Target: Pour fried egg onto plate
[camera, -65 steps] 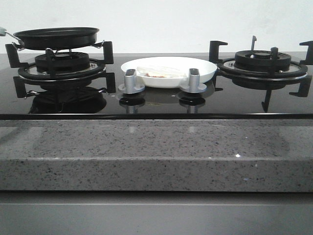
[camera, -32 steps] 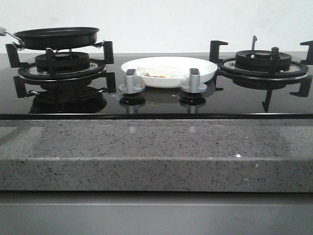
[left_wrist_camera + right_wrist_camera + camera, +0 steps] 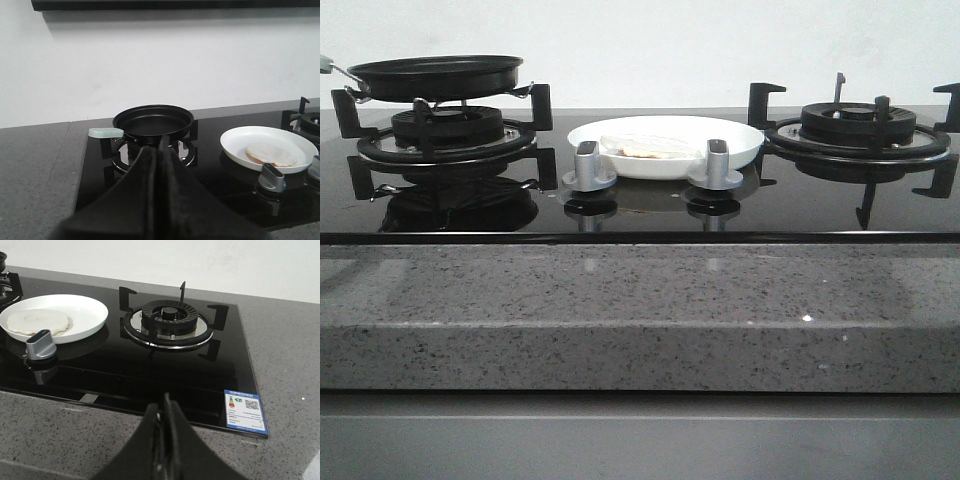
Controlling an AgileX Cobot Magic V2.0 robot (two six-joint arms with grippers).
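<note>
On the glossy black glass cooktop (image 3: pixel 640 215), between its two burners, sits the shallow round white plate (image 3: pixel 740 148), and the small flat pale fried egg (image 3: pixel 650 147) lies inside it, toward the side nearer the left burner. Two silver control knobs (image 3: pixel 588 166) stand just in front of the plate, partly screening its rim in the front view. The round black frying pan (image 3: pixel 435 76) rests level on the left burner grate (image 3: pixel 445 140), its pale mint handle tip (image 3: pixel 105 132) pointing away from the plate. The right burner grate (image 3: pixel 860 135) carries nothing.

A small blue and white sticker (image 3: pixel 245 415) with a QR code sits at the cooktop corner near the right arm; its print is too small to read.

The left gripper (image 3: pixel 157 165) hangs short of the pan, its dark fingers pressed together on nothing. The right gripper (image 3: pixel 165 427) is over the speckled grey stone counter (image 3: pixel 640 310) at the cooktop's front edge, its jaws likewise closed and empty. Neither arm shows in the front view. Bare glass lies between the plate and each burner, and the counter's broad front strip is open.
</note>
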